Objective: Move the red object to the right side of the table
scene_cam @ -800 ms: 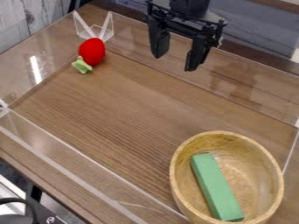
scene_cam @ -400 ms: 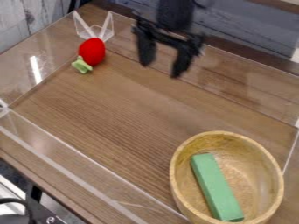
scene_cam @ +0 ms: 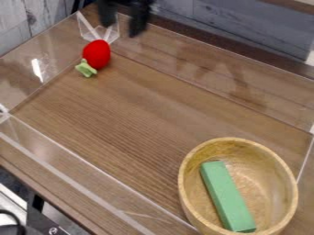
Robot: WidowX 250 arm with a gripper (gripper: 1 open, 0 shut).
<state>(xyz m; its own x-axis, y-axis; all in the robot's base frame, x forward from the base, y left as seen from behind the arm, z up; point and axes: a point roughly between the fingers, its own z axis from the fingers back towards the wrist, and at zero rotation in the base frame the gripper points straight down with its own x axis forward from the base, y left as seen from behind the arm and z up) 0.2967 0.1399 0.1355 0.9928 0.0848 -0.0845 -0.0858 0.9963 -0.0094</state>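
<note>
"Pincer state?"
"My pincer (scene_cam: 123,22) is open, its fingers apart, with nothing between them. It's motion-blurred, near the top edge of the view."

"Where's the red fruit?"
"The red fruit (scene_cam: 95,53) is near my pincer, just below it and a bit to its left in the view. It lies on the table (scene_cam: 153,115), outside my grip. Its light-green stem end (scene_cam: 84,69) points down-left, away from me."

"Anything right by it?"
"Pale, see-through edges (scene_cam: 98,27) fan out in a V just above the fruit, beside my pincer's left side in the view. Can't tell exactly what they belong to."

"And the bowl?"
"Round wooden bowl (scene_cam: 189,188), well apart from my pincer, far down and to its right. A green block (scene_cam: 227,195) lies inside it, long side running nearly up and down the view, leaning a little."

"Rest of the table?"
"Brown wood grain, between my pincer and the bowl. Down-left of me, in the bottom corner, some dark cables (scene_cam: 37,218); details too small to tell."

"Touching anything?"
"Too blurred to be sure about the pale edges. The fruit isn't held."
</note>
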